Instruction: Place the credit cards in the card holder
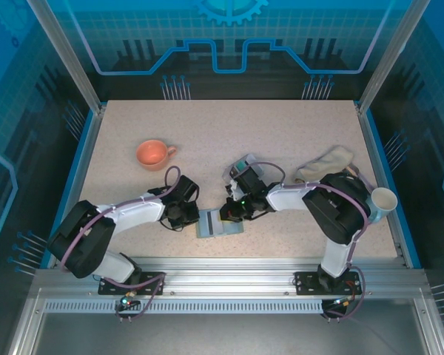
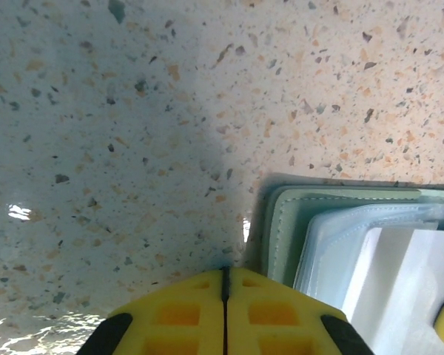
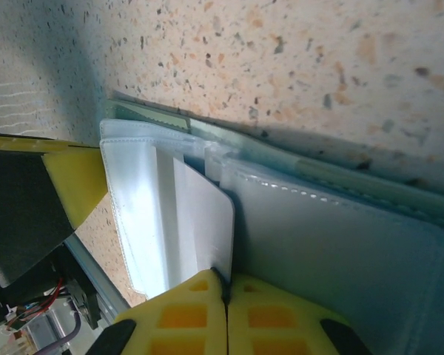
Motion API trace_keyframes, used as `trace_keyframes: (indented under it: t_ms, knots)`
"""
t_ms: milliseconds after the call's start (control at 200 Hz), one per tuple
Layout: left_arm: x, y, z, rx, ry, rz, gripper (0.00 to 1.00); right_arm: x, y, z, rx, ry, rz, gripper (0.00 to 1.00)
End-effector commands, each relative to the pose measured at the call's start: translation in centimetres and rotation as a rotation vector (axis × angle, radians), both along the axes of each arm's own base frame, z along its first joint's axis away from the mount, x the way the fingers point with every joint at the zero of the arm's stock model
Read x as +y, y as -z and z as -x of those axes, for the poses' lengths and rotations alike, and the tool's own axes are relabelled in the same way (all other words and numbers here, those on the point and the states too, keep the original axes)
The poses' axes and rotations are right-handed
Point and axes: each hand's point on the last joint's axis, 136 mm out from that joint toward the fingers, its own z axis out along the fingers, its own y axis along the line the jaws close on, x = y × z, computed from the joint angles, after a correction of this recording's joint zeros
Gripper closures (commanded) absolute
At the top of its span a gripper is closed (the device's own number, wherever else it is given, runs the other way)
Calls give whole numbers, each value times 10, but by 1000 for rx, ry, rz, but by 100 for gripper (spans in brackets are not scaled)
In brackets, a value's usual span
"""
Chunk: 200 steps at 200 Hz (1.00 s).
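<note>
The card holder [image 1: 220,224] lies open and flat near the table's front edge, sage green outside with pale grey slots [image 3: 340,244]. My right gripper [image 3: 226,277] is shut on the corner of a whitish credit card [image 3: 203,222], which stands against the holder's slots. In the top view that gripper [image 1: 233,211] sits at the holder's far edge. My left gripper [image 2: 226,270] is shut with nothing between its fingers. It rests on the table just left of the holder's stitched edge [image 2: 281,222]. The white card [image 2: 399,281] also appears at the right of the left wrist view.
An orange cup [image 1: 152,154] stands at the back left. A pale cloth [image 1: 325,163] lies at the back right, and a white cup [image 1: 385,200] stands by the right edge. A small clear box [image 1: 246,168] sits behind my right wrist. The metal rail [image 1: 222,266] borders the front.
</note>
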Motion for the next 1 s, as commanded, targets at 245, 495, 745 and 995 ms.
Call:
trace_keyframes:
  t_ms: [245,495,745,995]
  knots:
    - [-17,22,4,50,29,62,96,6,-4,4,-21,-9,79,86]
    - [-16,23,4,59,28,54,98,-12,-9,6,-40,-10,129,71]
    - [-23,22,1,53,44,84,97,-2,-2,10,1,-36,109,81]
    - [-28,22,1,57,52,102,97,2,3,11,4,-40,131,82]
